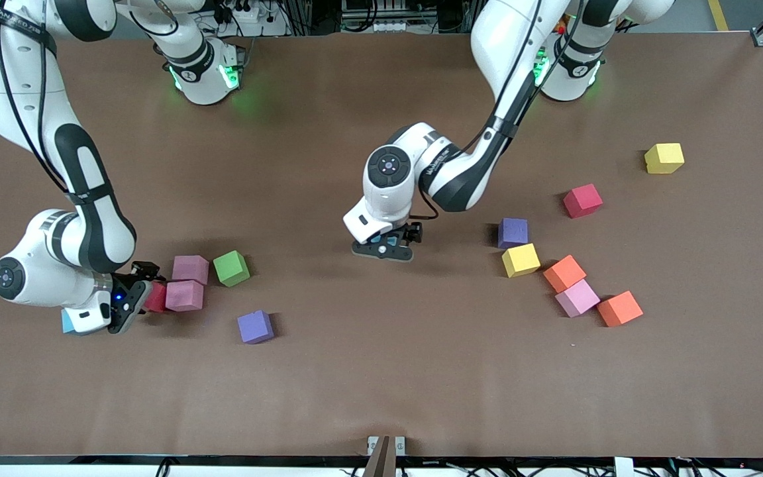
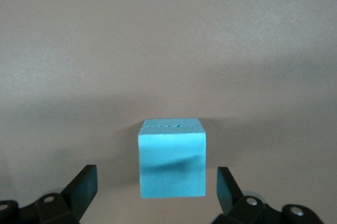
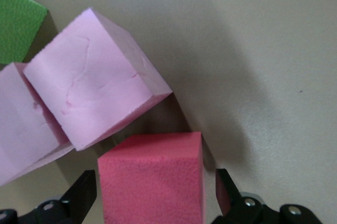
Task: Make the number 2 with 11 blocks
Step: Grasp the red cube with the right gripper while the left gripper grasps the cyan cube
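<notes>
The left tool (image 2: pixel 157 188) hangs released above a light blue matte foam cube (image 2: pixel 172 158) on the brown table (image 1: pixel 381 371). The right tool (image 3: pixel 156 192), also released, straddles a red foam cube (image 3: pixel 152 179) beside two pink foam cubes (image 3: pixel 95 95).

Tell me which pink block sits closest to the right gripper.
The pink block touching the red block at the right gripper; the second pink block lies farther from the camera, the third between the orange blocks.

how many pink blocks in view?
3. Two pink blocks beside the green block, right arm's end; one between the orange blocks, left arm's end. Arms may hide more.
</notes>
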### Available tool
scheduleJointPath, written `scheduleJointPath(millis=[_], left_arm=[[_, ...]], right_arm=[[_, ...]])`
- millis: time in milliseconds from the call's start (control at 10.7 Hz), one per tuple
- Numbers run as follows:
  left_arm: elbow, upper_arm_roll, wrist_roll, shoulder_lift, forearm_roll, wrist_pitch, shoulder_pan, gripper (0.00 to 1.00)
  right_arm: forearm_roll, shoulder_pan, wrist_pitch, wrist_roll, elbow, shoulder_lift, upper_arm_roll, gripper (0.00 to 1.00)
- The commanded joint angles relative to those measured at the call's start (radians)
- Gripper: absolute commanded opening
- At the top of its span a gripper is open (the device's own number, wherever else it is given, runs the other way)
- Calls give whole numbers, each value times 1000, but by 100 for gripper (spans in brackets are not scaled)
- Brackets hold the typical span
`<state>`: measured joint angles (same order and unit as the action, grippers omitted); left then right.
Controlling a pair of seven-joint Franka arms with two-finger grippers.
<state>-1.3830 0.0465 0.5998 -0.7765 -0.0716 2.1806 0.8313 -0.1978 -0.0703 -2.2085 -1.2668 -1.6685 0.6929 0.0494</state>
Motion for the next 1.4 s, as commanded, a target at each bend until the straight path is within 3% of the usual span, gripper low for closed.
scheduleJointPath(millis=[0,93,280,467,654,747,1027,1308], left_arm=[[36,35,3,-47,-45,31,29,100],[36,41,0,-58,-43,54,40,100],[35,46,-2,-70,-45,61,40,100],[32,46,-6,-78,-43,61,45,100],[30,44,6,-93,-45,61,48,100],[30,41,8,-98,-50,61,51,76],[24,39,11,-105,-102,61,57,22],[13,39,67,-61,-100,45,68,20]], right_arm=[[-31,-13,-10,-31,-7,-3,-6,100],[-31,-12,-11,-31,-7,-3,-6,100],[-31,-12,-4,-25,-7,-3,-6,53],[-31,-14,1,-29,-5,-4,-6,18],[-29,-8,18,-25,15,-16,-6,16],[-29,-6,62,-26,33,-21,-8,16],[-29,9,180,-13,137,-42,-8,17],[-29,23,230,26,164,-81,-8,18]])
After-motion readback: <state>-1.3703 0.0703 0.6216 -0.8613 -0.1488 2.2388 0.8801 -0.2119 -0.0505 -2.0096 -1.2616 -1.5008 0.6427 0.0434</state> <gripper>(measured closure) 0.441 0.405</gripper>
